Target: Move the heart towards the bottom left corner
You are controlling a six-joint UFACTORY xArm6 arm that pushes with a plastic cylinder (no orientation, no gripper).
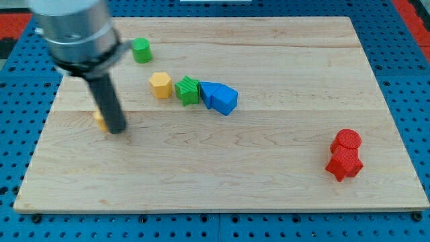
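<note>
My tip (pixel 117 130) rests on the wooden board (pixel 269 181) at the view's left. A small yellow block (pixel 100 122) shows just to the left of the rod's lower end, touching or almost touching it. The rod hides most of it, so I cannot make out its shape. No other block in view reads clearly as a heart. The board's bottom left corner (pixel 20 207) lies below and left of the tip.
A green cylinder (pixel 141 50) stands near the top left. A yellow hexagon (pixel 160 85), a green star (pixel 188 90) and two blue blocks (pixel 220 98) form a row right of the tip. A red cylinder (pixel 346 140) and red star (pixel 344 164) sit at the lower right.
</note>
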